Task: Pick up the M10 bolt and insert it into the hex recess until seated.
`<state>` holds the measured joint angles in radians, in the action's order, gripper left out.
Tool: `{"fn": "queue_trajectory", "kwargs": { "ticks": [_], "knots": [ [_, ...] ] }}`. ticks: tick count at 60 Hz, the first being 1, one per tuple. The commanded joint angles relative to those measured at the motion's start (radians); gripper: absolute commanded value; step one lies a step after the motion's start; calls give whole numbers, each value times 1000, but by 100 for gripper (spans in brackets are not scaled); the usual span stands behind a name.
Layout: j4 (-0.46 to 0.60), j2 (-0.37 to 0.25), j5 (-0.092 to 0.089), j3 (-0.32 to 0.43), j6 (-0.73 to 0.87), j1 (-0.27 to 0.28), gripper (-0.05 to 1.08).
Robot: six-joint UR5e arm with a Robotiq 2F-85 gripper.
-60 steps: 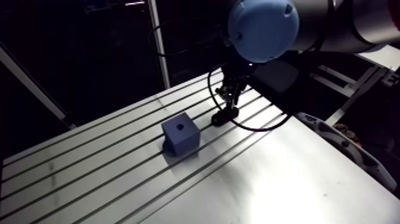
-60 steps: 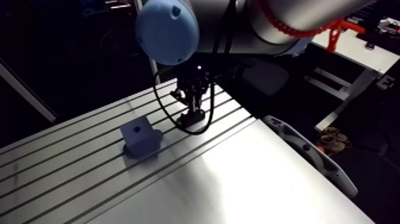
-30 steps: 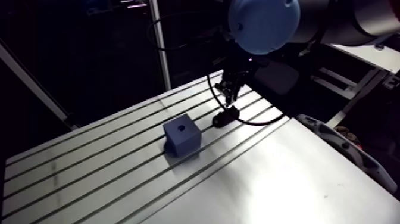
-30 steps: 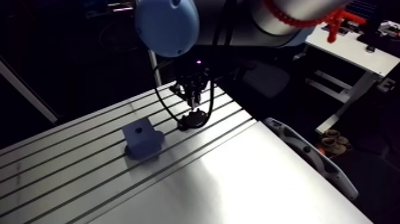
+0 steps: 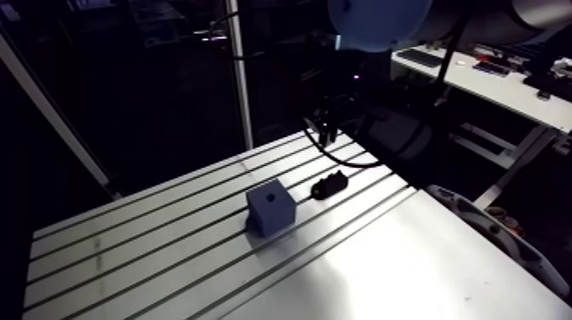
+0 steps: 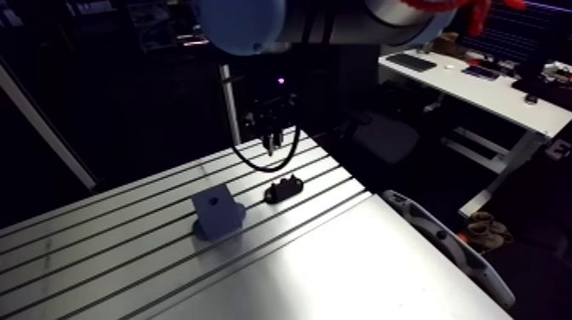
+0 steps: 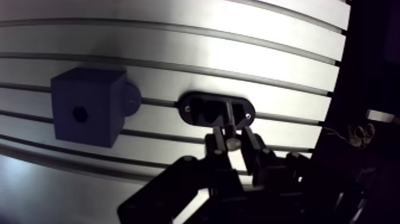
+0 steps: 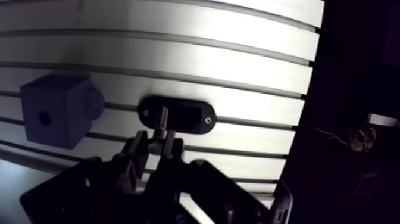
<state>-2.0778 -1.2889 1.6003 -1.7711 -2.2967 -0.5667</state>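
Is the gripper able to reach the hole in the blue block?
Probably yes: the gripper, holding the bolt, hangs above the table, with nothing between it and the open hex recess in the blue block.

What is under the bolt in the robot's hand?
A black holder on the slotted table. The bolt, held in the hand, hides part of its middle.

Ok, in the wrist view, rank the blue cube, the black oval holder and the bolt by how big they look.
1. blue cube
2. black oval holder, about as wide but much flatter
3. bolt, pinched in the claw; it looks smallest even though it is nearest the camera
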Motion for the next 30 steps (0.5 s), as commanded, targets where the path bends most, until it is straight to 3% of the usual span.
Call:
{"fn": "queue_trajectory", "kwargs": {
  "ticks": [1, 17, 25, 27, 30],
  "knots": [
    [148, -35, -1, 78, 7, 42, 101],
    [226, -57, 13, 137, -14, 116, 102],
    [292, -56, 39, 160, -31, 152, 104],
    [333, -54, 56, 172, -39, 175, 105],
    [346, -54, 65, 175, -39, 186, 105]
  ]
}}
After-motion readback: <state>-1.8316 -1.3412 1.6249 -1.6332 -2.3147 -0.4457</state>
